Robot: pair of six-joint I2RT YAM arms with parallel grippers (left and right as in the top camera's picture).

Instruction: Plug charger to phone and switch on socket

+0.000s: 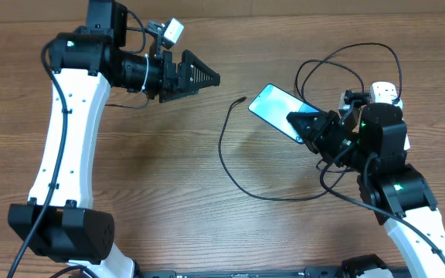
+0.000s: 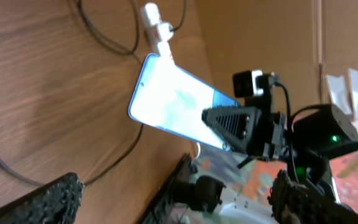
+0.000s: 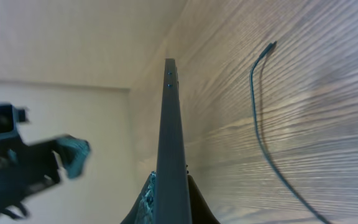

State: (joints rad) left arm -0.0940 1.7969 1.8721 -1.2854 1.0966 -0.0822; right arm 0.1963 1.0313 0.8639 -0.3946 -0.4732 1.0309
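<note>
I'm watching the right hand [image 1: 298, 123] gripping the phone [image 1: 273, 104] by one short end. Its two fingers are pressing shut on the front and back of it and holding it up off the wooden surface [image 1: 168, 170]. The phone is jutting out ahead of the fingertips with its lit, pale blue screen facing upward at a tilt. That hand's own camera is catching it edge-on, as a thin dark strip rising from between the fingers.

The charger [image 1: 224, 150] is lying loose on the surface. Its connector tip [image 1: 242, 99] is resting just past the phone's free end, out in front of the right hand and apart from the phone. From the tip the thin black cable is curving back along the side of the right hand, passing under that arm and looping up behind it.

The socket [image 1: 383, 93] is sitting behind the right hand, close by its wrist. The arm is hiding most of it, so I cannot tell how its switch is set.

The left hand [image 1: 211, 77] is hovering above the surface, well apart from the right hand and pointing toward the phone. Its fingers are spread wide and are holding nothing. The connector tip is lying ahead of it, between it and the phone.
</note>
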